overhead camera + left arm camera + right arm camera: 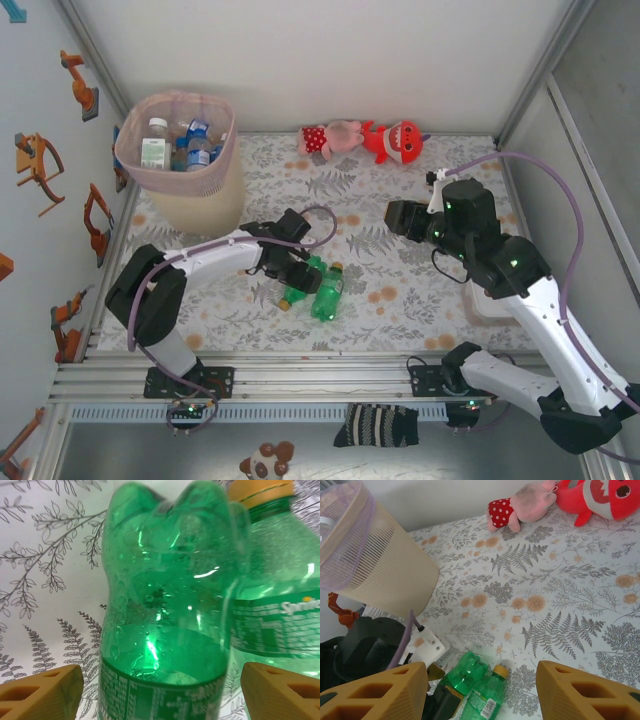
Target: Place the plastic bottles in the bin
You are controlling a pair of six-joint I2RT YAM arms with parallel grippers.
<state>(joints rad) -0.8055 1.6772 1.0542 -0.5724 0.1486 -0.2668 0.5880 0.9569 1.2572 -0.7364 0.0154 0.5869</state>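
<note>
Two green plastic bottles lie side by side mid-table. My left gripper is open and straddles the left one; in the left wrist view this bottle sits between the orange fingertips with a gap on each side. The second, a yellow-capped Sprite bottle, touches it on the right. My right gripper hangs open above the table, holding nothing, with both green bottles off to its left. The pink bin stands at the far left with several clear bottles inside.
A pink plush and a red plush lie by the back wall. A white flat piece sits under the right arm. The bin stands close behind the left arm. A striped sock lies beyond the table's front rail.
</note>
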